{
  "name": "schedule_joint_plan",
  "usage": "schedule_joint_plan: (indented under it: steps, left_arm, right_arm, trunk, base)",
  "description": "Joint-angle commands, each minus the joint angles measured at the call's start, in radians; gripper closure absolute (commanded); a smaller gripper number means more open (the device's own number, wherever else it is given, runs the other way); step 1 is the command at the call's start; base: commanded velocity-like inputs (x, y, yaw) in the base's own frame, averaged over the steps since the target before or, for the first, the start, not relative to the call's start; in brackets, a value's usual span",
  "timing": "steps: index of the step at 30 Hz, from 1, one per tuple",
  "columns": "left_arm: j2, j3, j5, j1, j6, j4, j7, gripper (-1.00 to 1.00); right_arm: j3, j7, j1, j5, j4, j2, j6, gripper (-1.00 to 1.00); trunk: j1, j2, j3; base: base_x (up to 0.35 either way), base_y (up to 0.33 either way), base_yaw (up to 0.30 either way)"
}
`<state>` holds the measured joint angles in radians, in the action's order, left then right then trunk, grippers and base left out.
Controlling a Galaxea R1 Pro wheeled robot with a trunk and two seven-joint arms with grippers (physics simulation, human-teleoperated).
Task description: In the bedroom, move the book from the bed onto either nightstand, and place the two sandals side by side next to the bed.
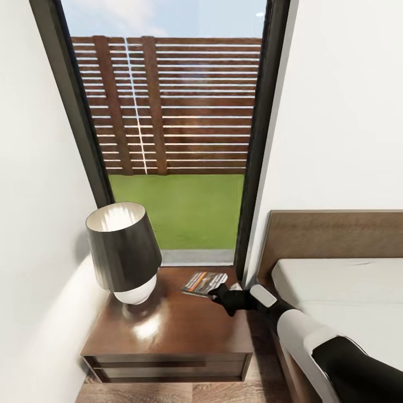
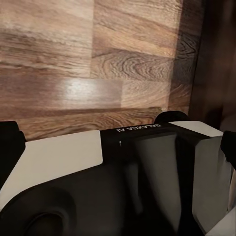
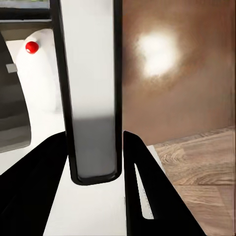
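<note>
Lamp [image 1: 124, 252] stood at the nightstand [image 1: 168, 330] top's back-left corner. Book [image 1: 204, 281] was held above the back-right corner, w/ the right claw [image 1: 215, 292] at its near edge; the right wrist view looked to show the fingers [image 3: 132, 167] pinching the book edge-on. Bed [image 1: 347, 291] was just right of the nightstand. Left claw: couldn't tell its state. Step in hand: book placement, prob. near done. Next: lower the book, spread the claw, lift clear w/o dragging the book, then go find the sandals.

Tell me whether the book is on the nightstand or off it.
Off it. The book is held above the back edge of the nightstand, beside the lamp, with the right end effector at its near edge.
</note>
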<state>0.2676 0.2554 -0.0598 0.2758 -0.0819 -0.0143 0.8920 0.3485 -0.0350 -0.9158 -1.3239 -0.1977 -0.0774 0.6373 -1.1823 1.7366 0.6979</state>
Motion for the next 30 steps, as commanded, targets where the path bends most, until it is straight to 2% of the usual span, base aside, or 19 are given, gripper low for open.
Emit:
schedule_joint_plan:
  steps: [1,4,19,30]
  left_arm:
    - [0.000,0.008,-0.006,0.000,-0.009,-0.001,0.004,-1.00]
    - [0.001,0.008,-0.006,0.000,-0.009,-0.001,0.008,-1.00]
    - [0.004,0.008,-0.005,0.000,-0.009,-0.001,0.018,-1.00]
    - [0.003,0.009,-0.002,0.000,-0.011,-0.001,0.019,-1.00]
  right_arm:
    - [0.004,-0.002,-0.001,-0.003,0.000,0.003,-0.001,1.00]
    - [0.003,0.000,0.000,-0.003,0.000,0.007,-0.013,1.00]
    - [0.001,0.040,-0.008,-0.003,0.000,0.011,-0.044,1.00]
    - [0.002,0.045,-0.011,-0.004,-0.002,0.004,-0.046,1.00]
  trunk:
    - [0.000,0.000,0.001]
    - [0.000,0.000,0.001]
    - [-0.057,0.105,0.048]
    - [-0.100,0.182,0.082]
  base:
    - [0.000,0.000,0.000]
    - [0.000,0.000,0.000]
    - [0.000,0.000,0.000]
    - [0.000,0.000,0.000]
